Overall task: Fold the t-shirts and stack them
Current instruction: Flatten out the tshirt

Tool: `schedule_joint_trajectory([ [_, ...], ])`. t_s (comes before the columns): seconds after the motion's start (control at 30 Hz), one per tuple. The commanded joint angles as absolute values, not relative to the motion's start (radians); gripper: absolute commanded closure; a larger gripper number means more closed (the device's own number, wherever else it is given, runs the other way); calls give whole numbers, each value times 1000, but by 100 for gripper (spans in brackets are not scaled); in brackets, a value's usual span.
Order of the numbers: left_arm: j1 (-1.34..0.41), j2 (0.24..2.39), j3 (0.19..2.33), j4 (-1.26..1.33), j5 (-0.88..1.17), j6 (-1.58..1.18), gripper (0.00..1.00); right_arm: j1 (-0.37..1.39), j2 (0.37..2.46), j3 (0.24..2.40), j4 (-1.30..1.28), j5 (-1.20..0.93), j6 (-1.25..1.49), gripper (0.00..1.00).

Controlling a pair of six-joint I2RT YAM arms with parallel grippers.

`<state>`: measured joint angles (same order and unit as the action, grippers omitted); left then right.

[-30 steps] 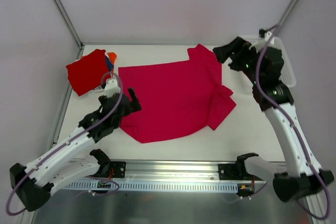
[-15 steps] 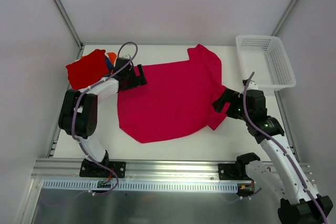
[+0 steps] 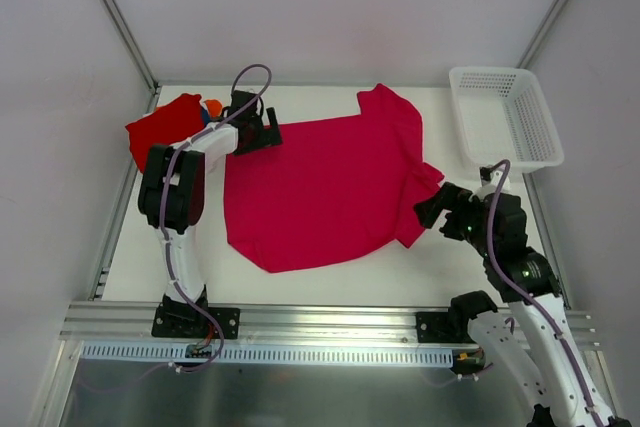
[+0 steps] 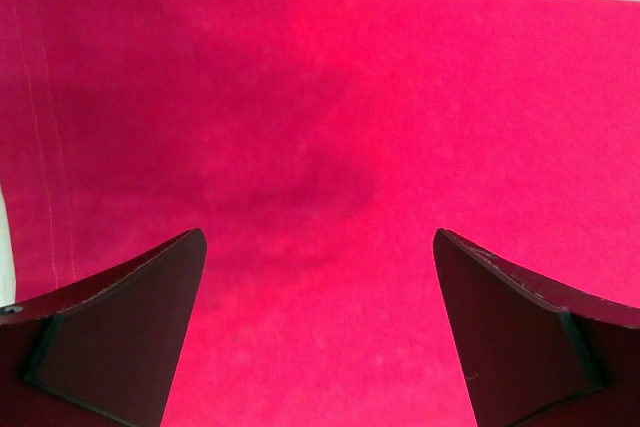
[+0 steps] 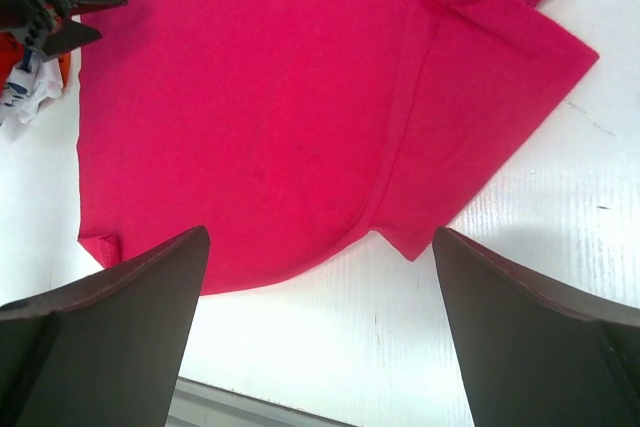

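A magenta-pink t-shirt (image 3: 320, 187) lies spread flat in the middle of the table, one sleeve folded over at its right side (image 3: 425, 192). It fills the left wrist view (image 4: 320, 97) and shows in the right wrist view (image 5: 270, 97). A folded red t-shirt (image 3: 165, 127) rests at the back left, with orange and blue cloth (image 3: 211, 108) peeking out beside it. My left gripper (image 3: 268, 134) (image 4: 320, 237) is open, low over the spread shirt's back-left corner. Just off the shirt's right sleeve, my right gripper (image 3: 428, 209) (image 5: 320, 237) hangs open and empty.
A white mesh basket (image 3: 490, 71) stands at the back right corner. The metal rail (image 3: 320, 322) with both arm bases runs along the table's near edge. Frame posts rise at the back corners.
My left arm swung from the shirt's near-left side to its back-left corner. The right arm dropped from the basket to beside the right sleeve. Both grippers stayed open.
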<state>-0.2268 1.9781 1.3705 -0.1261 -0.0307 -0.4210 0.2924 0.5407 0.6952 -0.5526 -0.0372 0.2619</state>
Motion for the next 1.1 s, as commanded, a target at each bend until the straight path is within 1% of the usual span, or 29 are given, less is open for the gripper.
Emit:
schedule_joint_trajectory([
  [0.0,-218,2043,1491,-265,-89,-377,1,298,480,741,-627,-6,270,1],
  [0.1,-216,2124,1560,-320,-74,-371,1,298,445,759,-655,-6,278,1],
  [0.27,-206,2193,1687,-409,-69,-391,1,296,423,778,-696,26,285,1],
  [0.63,-137,2368,1954,-554,-34,-442,1,298,448,824,-698,29,262,1],
  [0.73,-120,2417,2038,-577,8,-454,1,298,466,841,-696,32,252,0],
  [0.83,-100,2474,2129,-589,93,-457,1,298,486,845,-687,44,241,1],
  [0.93,-87,2526,2227,-591,142,-454,1,298,502,839,-669,49,233,1],
  [1.03,-81,2582,2357,-584,143,-425,1,298,528,813,-643,34,232,1],
  [1.07,-78,2597,2458,-583,140,-420,1,298,541,793,-628,29,232,0],
])
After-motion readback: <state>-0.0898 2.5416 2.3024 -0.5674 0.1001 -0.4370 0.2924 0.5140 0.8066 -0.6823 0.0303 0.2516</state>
